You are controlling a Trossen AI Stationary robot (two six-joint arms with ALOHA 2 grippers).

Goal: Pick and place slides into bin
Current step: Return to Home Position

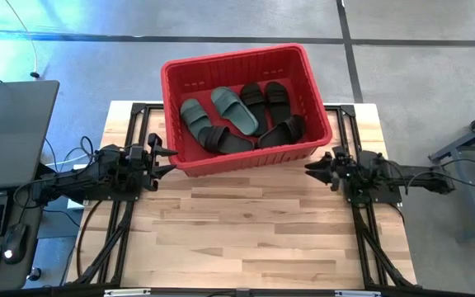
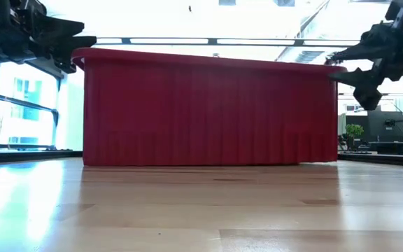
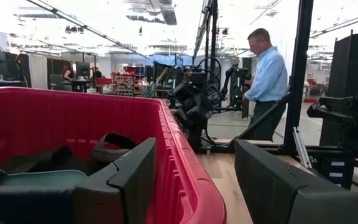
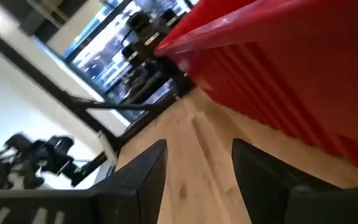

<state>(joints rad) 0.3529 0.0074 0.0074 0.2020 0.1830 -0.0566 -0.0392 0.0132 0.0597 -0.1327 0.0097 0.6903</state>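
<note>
The red bin (image 1: 246, 107) stands on the far middle of the wooden table. Inside it lie two sage green slides (image 1: 221, 114) and several black slides (image 1: 266, 99). My left gripper (image 1: 170, 158) is open and empty, level with the bin's near left corner rim (image 3: 185, 168). My right gripper (image 1: 310, 166) is open and empty beside the bin's near right corner, above the table. In the low view the bin's wall (image 2: 208, 112) hides the slides.
The bare wooden table (image 1: 254, 231) spreads toward the near edge in front of the bin. A laptop and keyboard (image 1: 7, 132) sit off the table's left. A person (image 3: 267, 81) stands in the room beyond the table.
</note>
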